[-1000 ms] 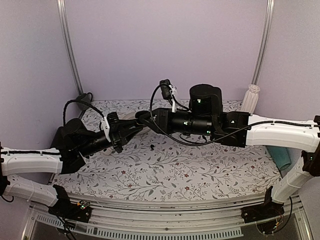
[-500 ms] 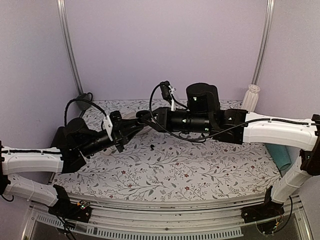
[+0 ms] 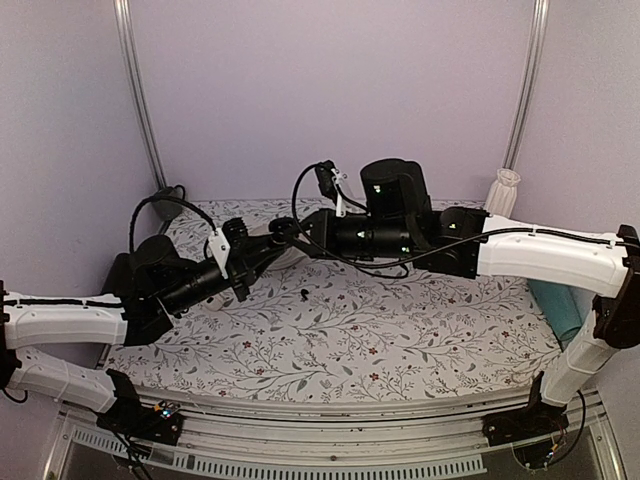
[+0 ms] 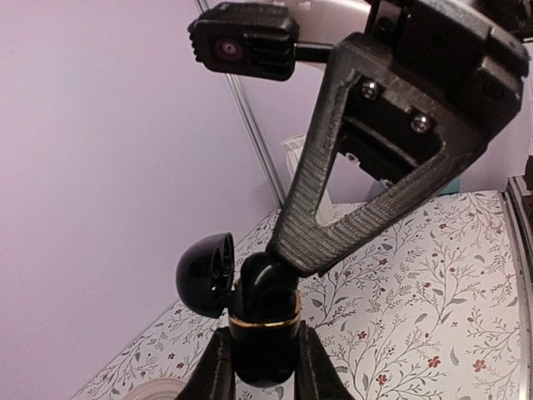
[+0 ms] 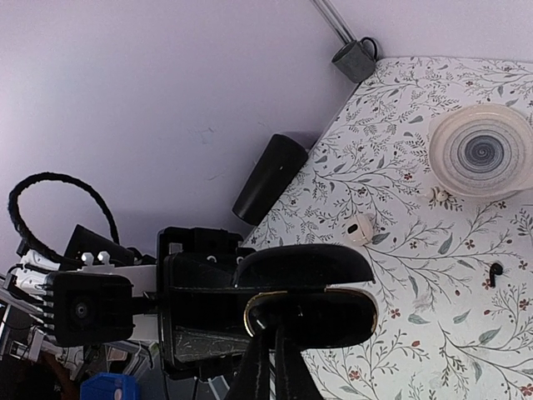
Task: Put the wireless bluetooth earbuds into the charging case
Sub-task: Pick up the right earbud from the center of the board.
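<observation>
My left gripper [image 4: 262, 371] is shut on the black charging case [image 4: 265, 346], held upright above the table with its gold rim up and its lid [image 4: 204, 271] hinged open. My right gripper [image 5: 271, 354] is shut, its fingertips [image 4: 291, 246] at the case's mouth on a small black earbud [image 4: 260, 279] that sits in the opening. The case also shows in the right wrist view [image 5: 333, 312]. In the top view the two grippers meet at the back left [image 3: 278, 238]. A second tiny black earbud [image 5: 495, 272] lies on the floral tablecloth, also visible from the top [image 3: 303, 294].
A white ribbed disc [image 5: 483, 154] and a small white oval case [image 5: 360, 227] lie near the back left. A black cylinder [image 5: 268, 177] and a grey mug [image 5: 354, 60] sit by the wall. A white ribbed bottle [image 3: 500, 195] and a teal object [image 3: 555, 305] are at the right.
The right arm has swung a little left. The left gripper has shifted slightly with the case, staying against the right fingertips.
</observation>
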`<state>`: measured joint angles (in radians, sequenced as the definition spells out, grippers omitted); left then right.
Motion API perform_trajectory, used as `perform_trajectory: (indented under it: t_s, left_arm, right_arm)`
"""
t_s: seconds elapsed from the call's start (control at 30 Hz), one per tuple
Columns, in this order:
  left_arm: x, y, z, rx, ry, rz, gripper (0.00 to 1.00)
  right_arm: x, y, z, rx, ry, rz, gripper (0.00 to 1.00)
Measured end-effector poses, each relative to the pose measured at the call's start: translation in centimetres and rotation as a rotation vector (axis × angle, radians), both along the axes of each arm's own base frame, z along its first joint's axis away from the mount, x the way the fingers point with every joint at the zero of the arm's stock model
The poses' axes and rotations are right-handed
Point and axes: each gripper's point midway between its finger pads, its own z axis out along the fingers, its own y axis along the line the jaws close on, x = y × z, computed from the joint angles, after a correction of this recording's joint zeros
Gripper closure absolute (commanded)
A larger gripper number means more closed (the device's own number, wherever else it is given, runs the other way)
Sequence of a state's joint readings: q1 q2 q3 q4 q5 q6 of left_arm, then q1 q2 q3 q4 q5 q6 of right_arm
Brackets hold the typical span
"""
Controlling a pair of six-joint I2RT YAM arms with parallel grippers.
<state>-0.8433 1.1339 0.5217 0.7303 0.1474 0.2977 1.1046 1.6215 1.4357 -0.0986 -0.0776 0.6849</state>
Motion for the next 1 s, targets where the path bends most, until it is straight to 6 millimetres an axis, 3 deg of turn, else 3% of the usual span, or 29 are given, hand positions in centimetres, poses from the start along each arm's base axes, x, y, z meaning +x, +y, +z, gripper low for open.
perform_trajectory:
  t_s: [0.33,1.0]
  left_arm:
    - [-0.4,-0.4,-0.3,0.013,-0.002,-0.03,1.0]
    - [0.6,-0.6,-2.1,0.078,0.014,0.034,1.0]
  right_arm:
    - [0.1,-0.1,-0.4,-0.018,-0.004,-0.009,0.74]
    - [1.1,0.4,-2.0,-0.087,0.038,-0.041,0.69]
